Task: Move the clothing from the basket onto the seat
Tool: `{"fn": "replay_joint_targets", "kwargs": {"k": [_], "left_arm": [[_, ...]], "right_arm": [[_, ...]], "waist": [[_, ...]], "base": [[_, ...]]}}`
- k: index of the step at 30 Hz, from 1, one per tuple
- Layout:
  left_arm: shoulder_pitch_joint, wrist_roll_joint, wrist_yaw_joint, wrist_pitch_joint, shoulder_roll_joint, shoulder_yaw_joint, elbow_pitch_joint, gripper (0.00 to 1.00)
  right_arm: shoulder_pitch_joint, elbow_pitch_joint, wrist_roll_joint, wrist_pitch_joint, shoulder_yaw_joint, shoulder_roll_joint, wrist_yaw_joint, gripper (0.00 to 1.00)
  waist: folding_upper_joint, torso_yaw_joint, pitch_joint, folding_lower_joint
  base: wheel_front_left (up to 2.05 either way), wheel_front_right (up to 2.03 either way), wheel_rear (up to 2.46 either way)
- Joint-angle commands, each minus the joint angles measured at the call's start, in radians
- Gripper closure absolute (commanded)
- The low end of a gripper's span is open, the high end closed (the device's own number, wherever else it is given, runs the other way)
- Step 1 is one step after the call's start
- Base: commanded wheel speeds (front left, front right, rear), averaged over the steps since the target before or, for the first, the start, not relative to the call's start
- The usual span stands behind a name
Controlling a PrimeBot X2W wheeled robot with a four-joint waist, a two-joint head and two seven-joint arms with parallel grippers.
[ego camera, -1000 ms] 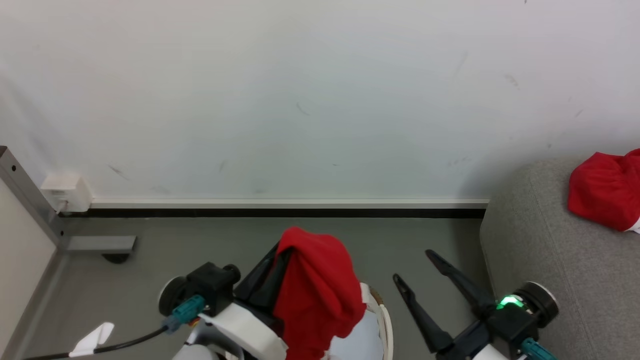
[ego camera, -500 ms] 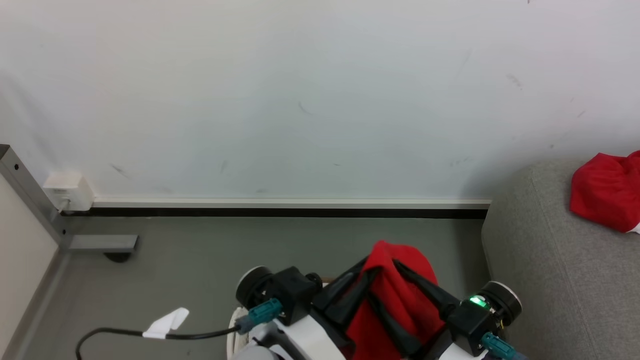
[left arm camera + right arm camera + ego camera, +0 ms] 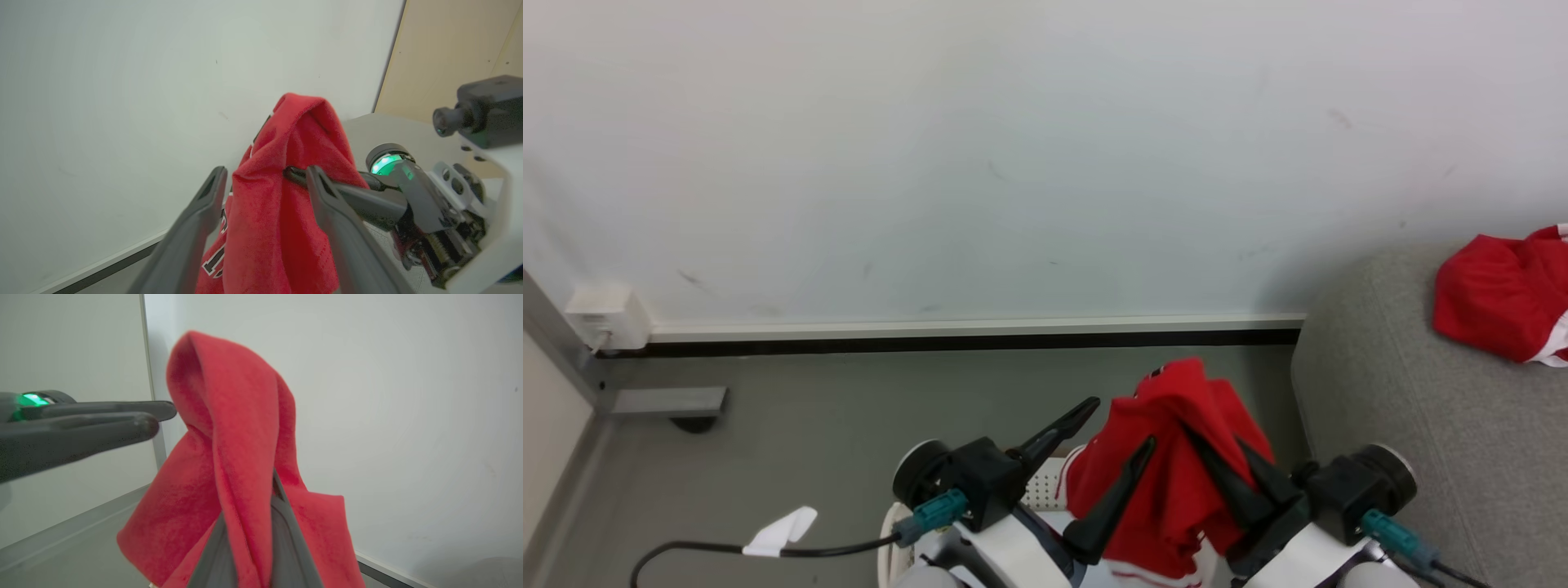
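Now | right end effector (image 3: pixel 1214 438) clamped on clothing (image 3: pixel 1170 488) | left end effector (image 3: pixel 1121 421) spread around it

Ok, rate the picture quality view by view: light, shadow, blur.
Head view: even soft light, no glare, a faint shadow on the wall beside the seat. Left wrist view: the left gripper is blurred near the lens, the held garment sharper. Right wrist view: the garment and the right gripper, shut on it, are soft throughout.
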Motion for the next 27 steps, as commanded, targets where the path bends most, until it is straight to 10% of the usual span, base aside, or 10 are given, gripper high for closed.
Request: {"fn": "replay_joint_targets", "kwargs": {"k": [1,27], "left_arm": [[0.009,0.001,0.004,-0.006,0.007,0.002,0.009,0.00],[-0.101,0.038,-0.020,-0.044,-0.002,-0.068,0.118,0.00]], "right_arm": [[-0.018,-0.014,0.005,0.001,-0.014,-0.014,-0.003,1.00],[0.030,-0.185,-0.031,0.000,-0.325,-0.062,-0.003,1.00]], "waist": [[0.0000,-0.017,0.010,-0.0001],[0.0000,-0.345,0.228,-0.0001]], "base": [[0.00,0.00,0.00],[0.00,0.00,0.00]]}}
